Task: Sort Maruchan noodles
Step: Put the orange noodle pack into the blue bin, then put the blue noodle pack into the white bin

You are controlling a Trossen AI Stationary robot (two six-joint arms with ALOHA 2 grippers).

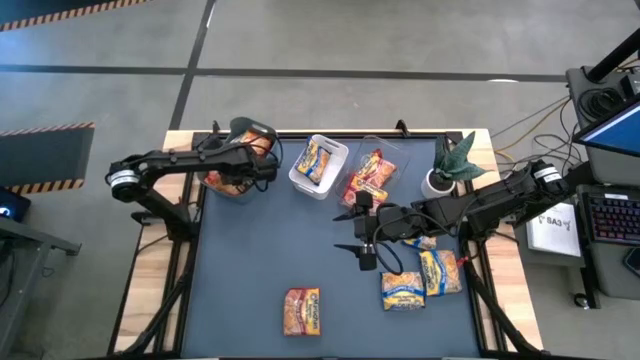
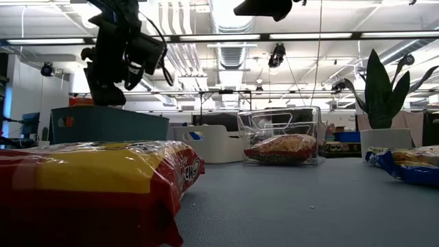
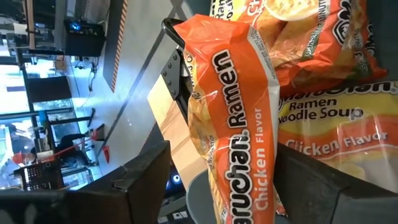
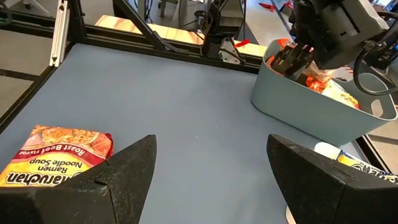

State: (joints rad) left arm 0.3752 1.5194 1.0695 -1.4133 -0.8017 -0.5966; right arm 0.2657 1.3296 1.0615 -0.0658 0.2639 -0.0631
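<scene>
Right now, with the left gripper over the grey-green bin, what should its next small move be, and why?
Probably lift the left gripper straight up: its fingers stand open and the orange packet already hangs among others in the grey-green bin.

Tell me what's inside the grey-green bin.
Orange chicken-flavor packets fill the grey-green bin, with the left gripper above them. The bin's wall hides anything lower down.

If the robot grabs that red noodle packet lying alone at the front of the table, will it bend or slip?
The red noodle packet looks flat and blocky, so it probably stays fairly stiff. Its crinkly wrapper looks glossy, so it might slip. It seems light, and hard squeezing could crack the noodles.
</scene>
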